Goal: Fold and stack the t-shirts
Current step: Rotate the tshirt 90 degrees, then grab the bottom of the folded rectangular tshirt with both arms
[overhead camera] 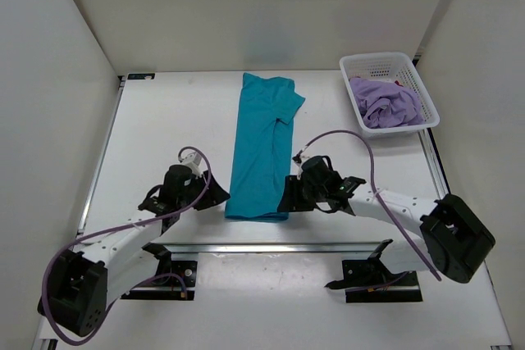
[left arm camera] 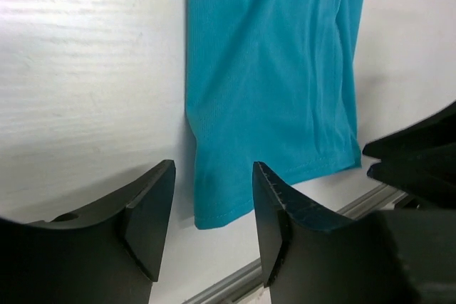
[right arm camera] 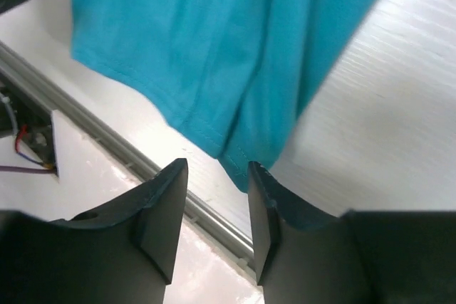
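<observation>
A white table [overhead camera: 164, 120] sits boxed in by plain white walls, seen from above with both arm bases at its near edge. A teal shirt [overhead camera: 261, 149] lies in the middle of it, folded lengthwise into a long strip that runs from the far side toward the arms, with one sleeve poking out to the right near the far end. At the far right corner stands a white mesh basket [overhead camera: 414, 71] holding a crumpled lavender shirt [overhead camera: 385, 104], with a small patch of dark red cloth [overhead camera: 399, 84] showing behind it. The left gripper [overhead camera: 215, 194] sits just beside the strip's near left corner and the right gripper [overhead camera: 287, 196] just beside its near right corner. From the left wrist, the left gripper [left arm camera: 214, 176] has its jaws apart and holds nothing; the teal shirt's [left arm camera: 274, 69] hemmed corner lies flat on the table [left arm camera: 85, 69] beyond the gap, the right gripper's [left arm camera: 413, 161] dark tip shows at the right edge, and a metal rail [left arm camera: 363, 204] runs below the hem. From the right wrist, the right gripper [right arm camera: 217, 172] is likewise open and empty, the teal shirt's [right arm camera: 214, 33] corner lying just past its fingertips, above the rail [right arm camera: 107, 137].
</observation>
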`<state>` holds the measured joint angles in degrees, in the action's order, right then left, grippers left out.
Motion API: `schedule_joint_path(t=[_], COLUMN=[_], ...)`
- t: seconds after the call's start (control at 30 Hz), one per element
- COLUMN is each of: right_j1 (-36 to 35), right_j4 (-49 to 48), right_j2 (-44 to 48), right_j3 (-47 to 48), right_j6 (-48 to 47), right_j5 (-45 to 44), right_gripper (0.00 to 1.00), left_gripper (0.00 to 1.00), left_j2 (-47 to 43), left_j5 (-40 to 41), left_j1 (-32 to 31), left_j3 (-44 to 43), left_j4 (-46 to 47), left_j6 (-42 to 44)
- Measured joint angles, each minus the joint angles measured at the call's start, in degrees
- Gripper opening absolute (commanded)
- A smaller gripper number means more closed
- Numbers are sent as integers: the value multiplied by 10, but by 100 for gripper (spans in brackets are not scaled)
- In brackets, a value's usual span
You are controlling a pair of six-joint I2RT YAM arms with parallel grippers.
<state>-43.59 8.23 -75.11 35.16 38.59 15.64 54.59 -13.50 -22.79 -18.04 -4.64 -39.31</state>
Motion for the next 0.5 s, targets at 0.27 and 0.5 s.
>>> schedule_joint_path(t=[0.27,0.5], right_j1=[2,3], right_j4=[-28,-19], right_j2=[-35,-15], right_j3=[-37,-37], right_j6=[19,20], right_j5=[10,7], right_gripper=[38,47], left_gripper=[53,54], left_j2=[50,75], left_j5=[5,3], left_j1=[-41,-66], left_j3=[0,0], left_j4=[-11,-1], left_j6=[12,14])
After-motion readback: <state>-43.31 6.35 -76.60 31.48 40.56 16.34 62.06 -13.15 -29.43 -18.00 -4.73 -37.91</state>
